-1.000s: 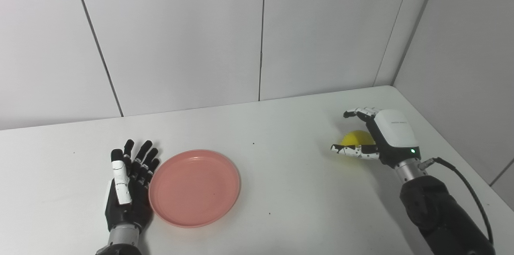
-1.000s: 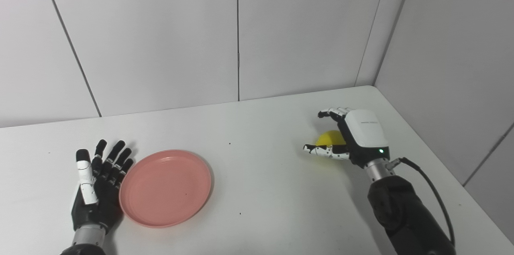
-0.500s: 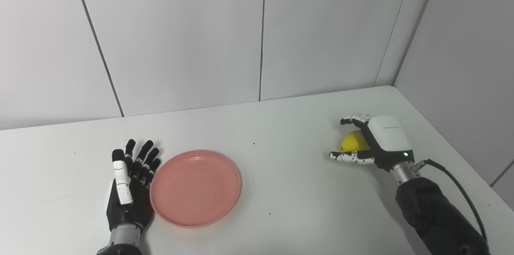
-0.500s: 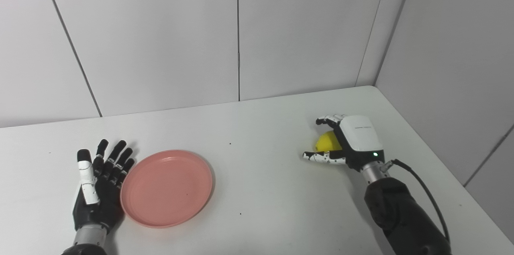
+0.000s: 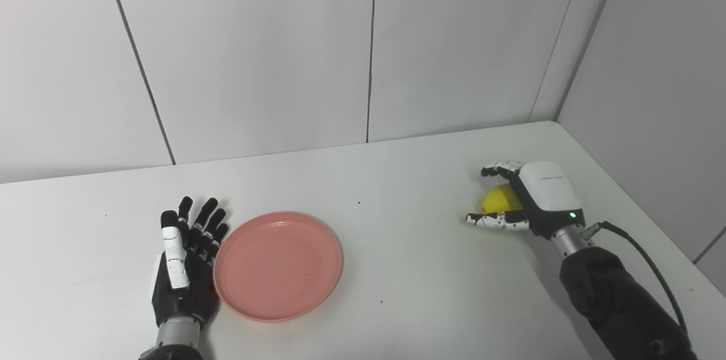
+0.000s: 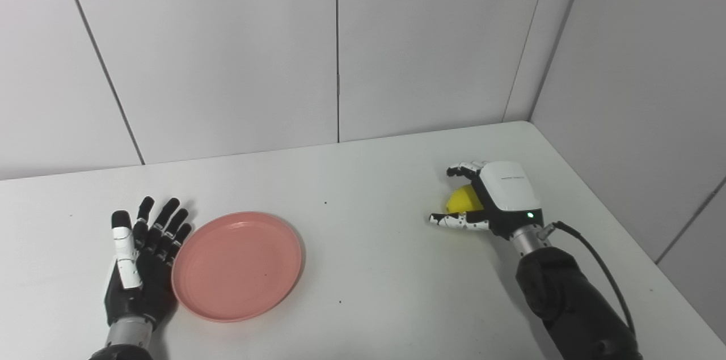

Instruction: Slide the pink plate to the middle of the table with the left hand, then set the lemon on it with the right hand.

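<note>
The pink plate (image 5: 278,265) lies flat on the white table (image 5: 397,269), left of the middle. My left hand (image 5: 184,269) lies palm up and open right beside the plate's left rim, fingers spread and pointing away from me. The yellow lemon (image 5: 495,199) rests on the table at the right. My right hand (image 5: 533,198) is cupped around it: the fingers (image 5: 499,168) curl over its far side and the thumb (image 5: 492,222) stretches along its near side. The hand is open, and its back hides part of the lemon.
Grey wall panels stand close behind the table and along its right edge (image 5: 624,178). A black cable (image 5: 652,269) loops from my right wrist. Bare tabletop lies between the plate and the lemon.
My right hand has come down from above the lemon and now sits low around it, wrist nearer the table. The left hand and the plate have barely shifted.
</note>
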Robot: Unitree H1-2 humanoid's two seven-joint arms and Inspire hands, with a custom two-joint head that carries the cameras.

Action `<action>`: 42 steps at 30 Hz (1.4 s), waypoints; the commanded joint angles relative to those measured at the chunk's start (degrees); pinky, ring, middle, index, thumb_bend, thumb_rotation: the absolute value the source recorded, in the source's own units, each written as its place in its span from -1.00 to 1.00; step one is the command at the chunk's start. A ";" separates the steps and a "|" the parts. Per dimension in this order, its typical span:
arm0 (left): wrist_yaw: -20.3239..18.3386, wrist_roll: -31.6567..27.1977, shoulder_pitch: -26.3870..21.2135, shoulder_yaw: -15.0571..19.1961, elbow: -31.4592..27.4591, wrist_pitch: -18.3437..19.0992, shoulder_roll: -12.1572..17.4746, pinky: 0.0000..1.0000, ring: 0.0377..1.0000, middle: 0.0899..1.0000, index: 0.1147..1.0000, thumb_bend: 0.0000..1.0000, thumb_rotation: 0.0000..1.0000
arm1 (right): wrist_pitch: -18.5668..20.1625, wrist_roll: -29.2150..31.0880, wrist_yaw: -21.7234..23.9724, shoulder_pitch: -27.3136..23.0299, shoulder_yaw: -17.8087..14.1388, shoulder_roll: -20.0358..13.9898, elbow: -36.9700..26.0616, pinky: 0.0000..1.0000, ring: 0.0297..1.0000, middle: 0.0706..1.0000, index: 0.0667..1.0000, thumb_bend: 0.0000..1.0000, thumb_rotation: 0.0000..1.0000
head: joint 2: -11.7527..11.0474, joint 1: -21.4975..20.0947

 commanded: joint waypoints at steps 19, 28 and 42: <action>0.98 0.62 1.05 -0.59 -0.20 1.78 -0.08 0.88 0.81 0.77 1.00 0.54 0.71 | -4.26 2.81 -7.38 -2.89 2.10 0.59 8.94 -0.56 -0.50 -0.40 -0.27 0.17 -0.02 | 0.57 0.04; 1.16 0.30 1.32 -0.58 -0.23 1.94 -0.47 0.88 0.81 0.77 1.00 0.55 0.69 | -3.48 4.84 -5.59 -1.62 2.11 0.81 6.67 -0.55 -0.48 -0.40 -0.17 0.29 0.17 | 0.74 0.32; 1.43 0.26 1.70 -0.87 -0.86 2.14 -0.90 0.87 0.78 0.76 1.00 0.59 0.67 | -6.14 6.22 -5.17 -1.79 2.58 0.26 4.71 -0.65 -0.60 -0.53 -0.35 0.28 0.03 | 0.86 0.71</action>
